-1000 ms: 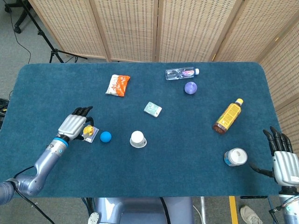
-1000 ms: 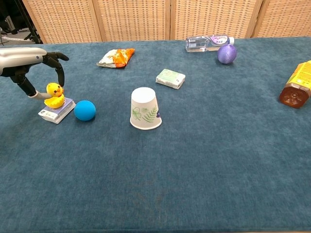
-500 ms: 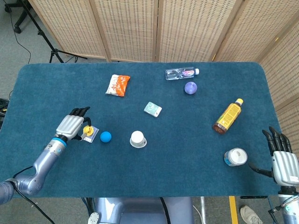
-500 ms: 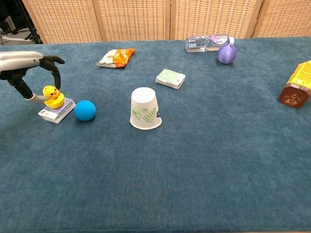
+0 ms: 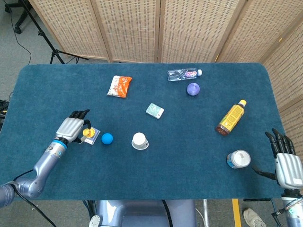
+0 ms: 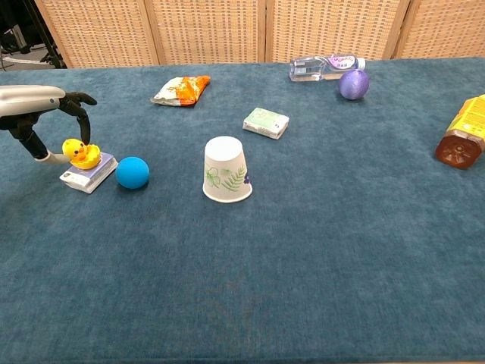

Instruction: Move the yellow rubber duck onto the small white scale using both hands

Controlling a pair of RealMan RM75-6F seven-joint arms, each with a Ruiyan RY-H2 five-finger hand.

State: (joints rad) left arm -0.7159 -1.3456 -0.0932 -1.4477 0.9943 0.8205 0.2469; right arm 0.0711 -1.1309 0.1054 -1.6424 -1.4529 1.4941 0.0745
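The yellow rubber duck sits on the small white scale at the table's left side. My left hand hovers just left of the duck with its fingers arched over it. The thumb tip lies close by the duck's left side, and the fingers do not close on it. My right hand shows only in the head view, off the table's near right corner, its fingers straight and spread with nothing in them.
A blue ball lies right of the scale, then an upturned paper cup. Farther back are a snack bag, a green packet, a water bottle and a purple ball. An orange bottle and a tin lie at the right.
My left hand has moved slightly down and to the left and its fingers are still over the duck, which stays on the scale. The right hand has hardly moved.
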